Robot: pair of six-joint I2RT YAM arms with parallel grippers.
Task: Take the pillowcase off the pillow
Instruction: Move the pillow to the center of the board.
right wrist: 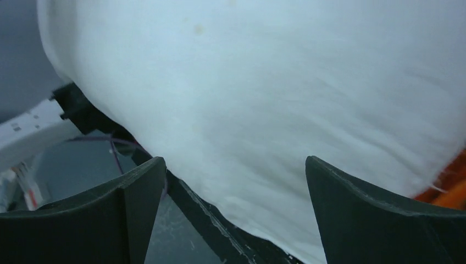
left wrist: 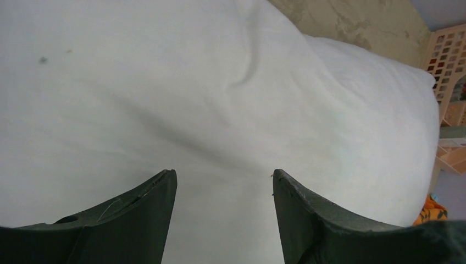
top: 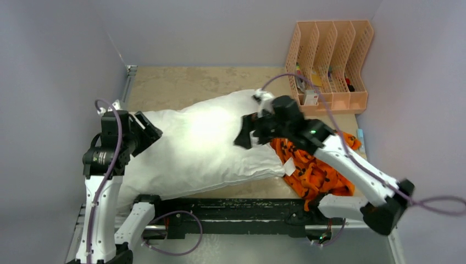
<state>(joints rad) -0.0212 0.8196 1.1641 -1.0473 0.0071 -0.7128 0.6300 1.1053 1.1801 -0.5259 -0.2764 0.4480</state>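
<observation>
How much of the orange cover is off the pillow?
Looks done: the pillow lies bare and white, the pillowcase crumpled beside its right end. In hand: nothing; the left fingers and right fingers stand open by the pillow. Left: maybe only checking no orange corner clings underneath.

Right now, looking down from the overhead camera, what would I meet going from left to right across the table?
left gripper → white pillow → right gripper, over the pillow's right end → orange pillowcase, crumpled beside the pillow
</observation>
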